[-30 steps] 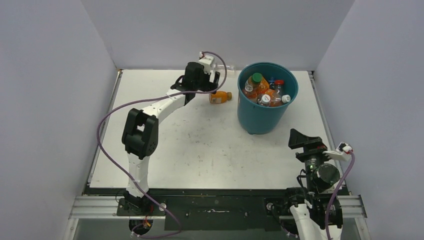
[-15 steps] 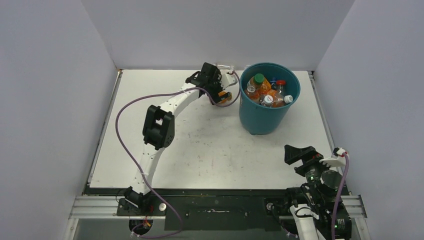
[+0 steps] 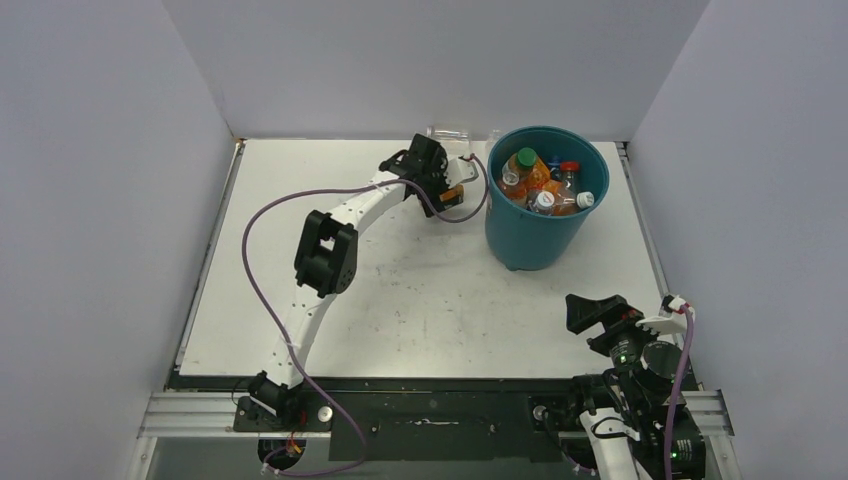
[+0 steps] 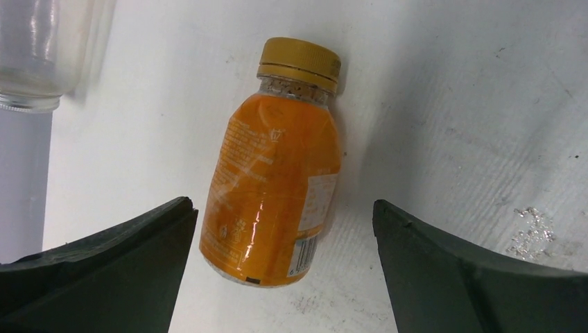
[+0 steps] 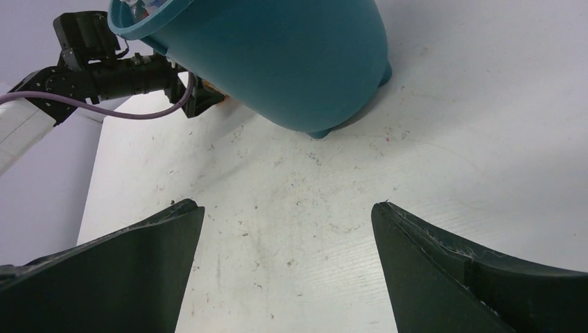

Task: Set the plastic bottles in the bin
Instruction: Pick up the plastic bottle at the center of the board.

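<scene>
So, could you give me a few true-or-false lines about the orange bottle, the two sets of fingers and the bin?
1. The orange bottle lies on its side on the table. True.
2. One arm has already clamped it. False: the left fingers stand open, one on either side of it.
3. Nothing has been put away yet. False: several bottles sit inside the teal bin.
4. The right fingers hold nothing. True: they are open over the table.

teal bin (image 3: 535,235), orange bottle (image 4: 274,191), yellow cap (image 4: 299,61)
</scene>
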